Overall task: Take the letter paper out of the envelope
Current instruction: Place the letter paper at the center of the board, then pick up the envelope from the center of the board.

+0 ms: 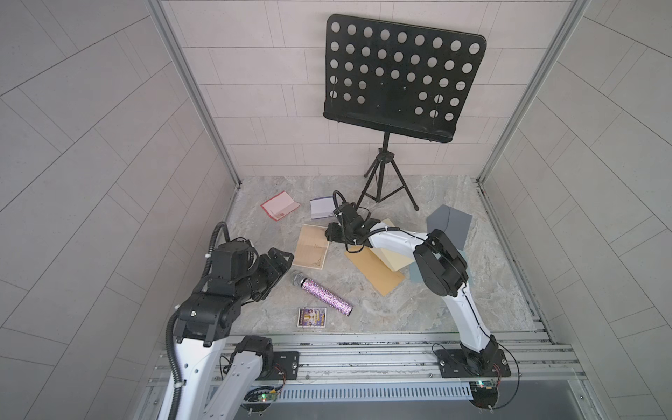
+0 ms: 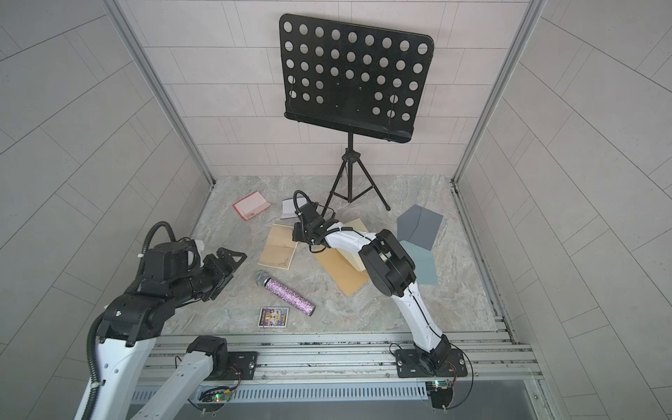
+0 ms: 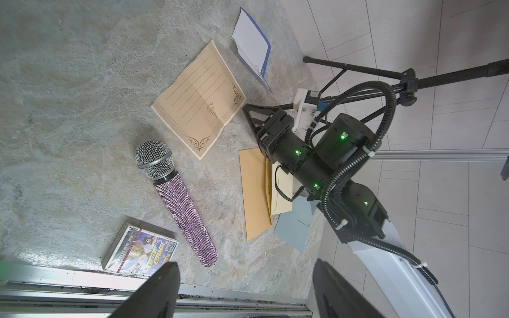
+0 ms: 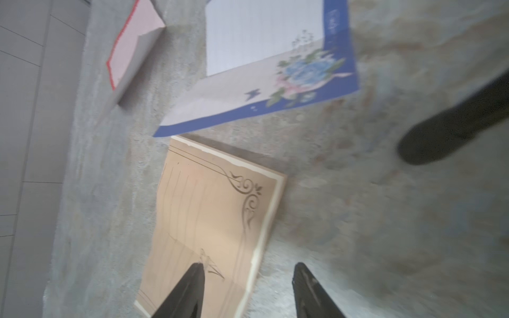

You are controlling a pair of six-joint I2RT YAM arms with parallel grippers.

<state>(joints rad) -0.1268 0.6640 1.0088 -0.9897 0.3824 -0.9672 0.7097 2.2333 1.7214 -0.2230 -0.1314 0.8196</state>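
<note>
The tan letter paper (image 1: pixel 311 247) (image 2: pixel 278 247) (image 3: pixel 198 102) (image 4: pixel 214 220), lined and with ornate corners, lies unfolded on the stone table, clear of the envelopes. The brown envelope (image 1: pixel 374 271) (image 2: pixel 342 272) (image 3: pixel 254 192) lies flat to its right, partly under my right arm, with a cream envelope (image 1: pixel 394 256) on top of it. My right gripper (image 1: pixel 330 235) (image 2: pixel 296 232) (image 4: pixel 248 265) hovers open over the paper's right edge, nothing between its fingers. My left gripper (image 1: pixel 282 256) (image 2: pixel 232 254) (image 3: pixel 245 265) hangs open and empty at the left, above the table's front edge.
A glittery purple microphone (image 1: pixel 322 292) and a small card box (image 1: pixel 312 317) lie near the front. A red-edged sheet (image 1: pixel 280 205) and a blue-edged sheet (image 1: pixel 322 207) lie at the back. Grey envelopes (image 1: pixel 449 223) sit at the right. A black music stand (image 1: pixel 403 76) rises behind.
</note>
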